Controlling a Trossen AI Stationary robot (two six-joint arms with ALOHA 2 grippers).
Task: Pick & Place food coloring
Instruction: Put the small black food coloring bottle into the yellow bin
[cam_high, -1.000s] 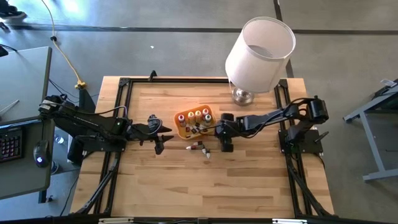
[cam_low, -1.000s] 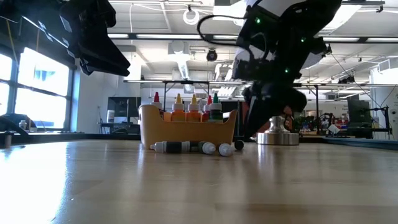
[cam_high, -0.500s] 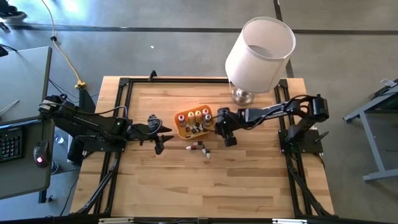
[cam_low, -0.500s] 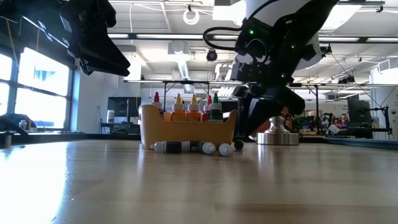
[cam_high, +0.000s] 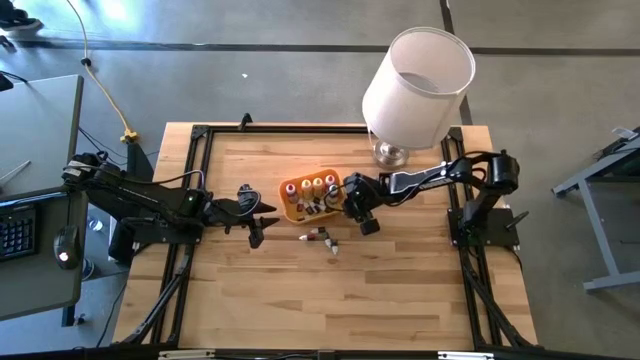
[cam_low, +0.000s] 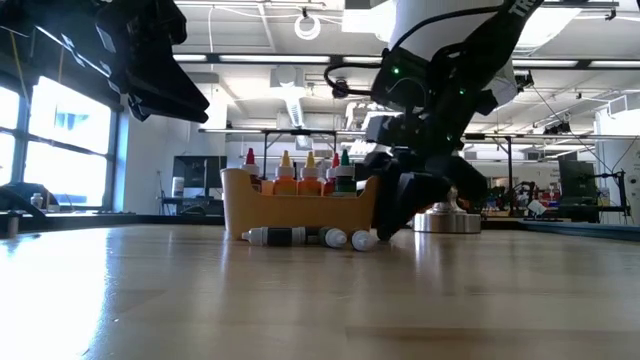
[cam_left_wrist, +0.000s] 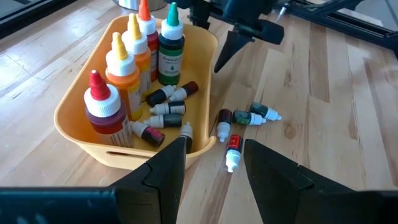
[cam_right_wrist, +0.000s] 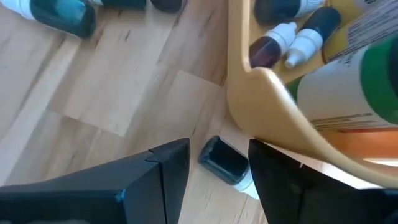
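The right claw (cam_high: 357, 208) sits low at the right end of the tray (cam_high: 292, 212), centre of the high view; its fingers stand parted around a small dark vial (cam_right_wrist: 222, 159) lying on the counter (cam_high: 400, 290) against the tray's wall, not gripping it, so I judge this the reach before a pick; next the fingers need to close on that vial without nudging the tray, then lift it over the rim; five tall bottles (cam_left_wrist: 130, 59) stand in the tray with little vials (cam_left_wrist: 165, 109) lying beside them, and three more vials (cam_left_wrist: 239, 124) lie loose on the counter just below the tray; the left claw (cam_high: 255, 222) hovers left of the tray, open and empty; a lamp (cam_high: 415, 80) stands at upper right, clear of the work.
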